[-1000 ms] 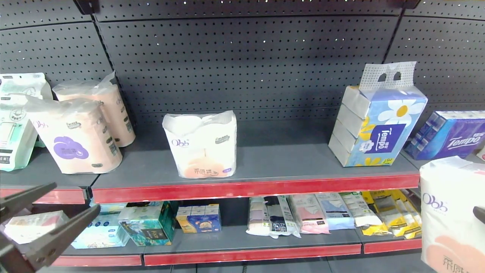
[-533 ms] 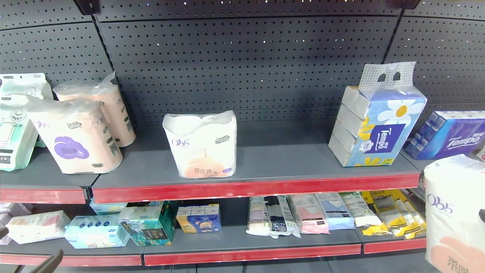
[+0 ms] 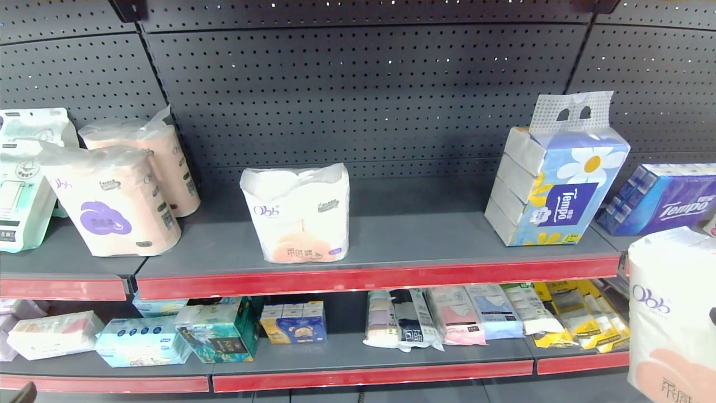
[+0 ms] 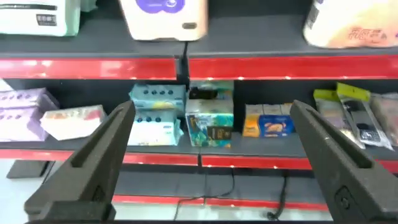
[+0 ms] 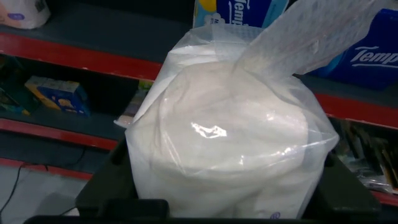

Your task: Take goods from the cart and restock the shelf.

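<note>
My right tool (image 5: 224,186) is clamped on the roll pack (image 3: 671,313), with one finger on each side. The pack hangs in front of the right end of the shelf (image 3: 419,229), not on it, near the flowered tissue pack (image 3: 559,179). My left tool (image 4: 211,143) is spread wide and faces the lower shelf (image 4: 249,162).

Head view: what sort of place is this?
Most likely a shop aisle, paper goods section: dark grey pegboard shelving with red edge strips, a white plastic-wrapped toilet-roll pack and a blue flowered tissue pack on the upper shelf, small tissue boxes below.
</note>
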`<state>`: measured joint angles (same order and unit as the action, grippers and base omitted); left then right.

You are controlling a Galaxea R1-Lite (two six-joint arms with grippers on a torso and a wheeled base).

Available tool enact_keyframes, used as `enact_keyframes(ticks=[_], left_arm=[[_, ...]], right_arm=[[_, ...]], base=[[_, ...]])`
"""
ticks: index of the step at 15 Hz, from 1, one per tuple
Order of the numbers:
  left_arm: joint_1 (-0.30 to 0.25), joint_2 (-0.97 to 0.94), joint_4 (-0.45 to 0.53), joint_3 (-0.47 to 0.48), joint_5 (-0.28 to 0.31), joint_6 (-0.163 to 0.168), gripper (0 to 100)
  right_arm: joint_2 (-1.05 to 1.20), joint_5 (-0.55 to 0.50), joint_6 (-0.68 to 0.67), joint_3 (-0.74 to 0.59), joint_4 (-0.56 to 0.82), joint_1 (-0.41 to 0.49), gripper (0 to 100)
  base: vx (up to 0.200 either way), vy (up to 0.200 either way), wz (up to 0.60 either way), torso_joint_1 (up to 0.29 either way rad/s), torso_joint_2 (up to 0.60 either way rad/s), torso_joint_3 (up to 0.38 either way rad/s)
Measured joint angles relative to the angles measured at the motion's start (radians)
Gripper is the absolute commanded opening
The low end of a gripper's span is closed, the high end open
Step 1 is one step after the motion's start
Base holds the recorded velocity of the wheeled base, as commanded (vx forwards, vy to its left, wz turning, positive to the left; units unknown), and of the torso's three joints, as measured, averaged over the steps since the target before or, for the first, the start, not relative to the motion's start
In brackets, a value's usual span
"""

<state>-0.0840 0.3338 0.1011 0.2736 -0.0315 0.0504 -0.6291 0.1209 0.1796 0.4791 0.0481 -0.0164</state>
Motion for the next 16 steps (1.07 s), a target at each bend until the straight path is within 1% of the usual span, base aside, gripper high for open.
enact_keyframes(ticks=[2,3,4,6,8,11,12,13,14,15,16], left_arm=[[-0.021,-0.077,0.03,-0.048,0.029,0.001,100],[-0.023,-0.111,0.058,-0.064,0.038,0.0,100],[-0.023,-0.143,0.07,-0.074,0.045,-0.001,100],[-0.022,-0.195,0.096,-0.093,0.061,-0.004,100],[-0.021,-0.221,0.099,-0.116,0.059,-0.007,100],[-0.021,-0.236,0.098,-0.146,0.059,0.0,100],[-0.021,-0.238,0.096,-0.15,0.059,-0.003,100],[-0.021,-0.24,0.096,-0.154,0.058,-0.017,100],[-0.021,-0.241,0.096,-0.155,0.057,-0.049,100],[-0.021,-0.241,0.096,-0.156,0.057,-0.057,100],[-0.021,-0.241,0.096,-0.157,0.059,-0.056,100]], right_arm=[[0.014,0.004,0.013,0.013,0.001,-0.001,0],[0.019,0.005,0.025,0.018,0.001,-0.003,0],[0.024,0.007,0.058,0.019,0.002,-0.003,0],[0.035,0.009,0.073,0.02,0.003,-0.003,0],[0.047,0.018,0.074,0.032,0.001,-0.003,0],[0.062,0.077,0.073,0.04,0.0,-0.003,0],[0.073,0.087,0.072,0.025,0.003,-0.003,0],[0.084,0.095,0.071,0.011,0.004,-0.003,0],[0.097,0.098,0.071,0.004,0.002,-0.003,0],[0.107,0.101,0.071,0.0,0.003,-0.003,0],[0.117,0.101,0.068,-0.004,0.002,-0.002,0]], base=[[0.0,0.0,0.0,0.0,0.0,0.0],[0.0,0.0,0.0,0.0,0.0,0.0],[0.0,0.0,0.0,0.0,0.0,0.0],[0.0,0.0,0.0,0.0,0.0,0.0],[0.0,0.0,0.0,0.0,0.0,0.0],[0.0,0.0,0.0,0.0,0.0,0.0],[0.0,0.0,0.0,0.0,0.0,0.0],[0.0,0.0,0.0,0.0,0.0,0.0],[0.0,0.0,0.0,0.0,0.0,0.0],[0.0,0.0,0.0,0.0,0.0,0.0],[0.0,0.0,0.0,0.0,0.0,0.0]])
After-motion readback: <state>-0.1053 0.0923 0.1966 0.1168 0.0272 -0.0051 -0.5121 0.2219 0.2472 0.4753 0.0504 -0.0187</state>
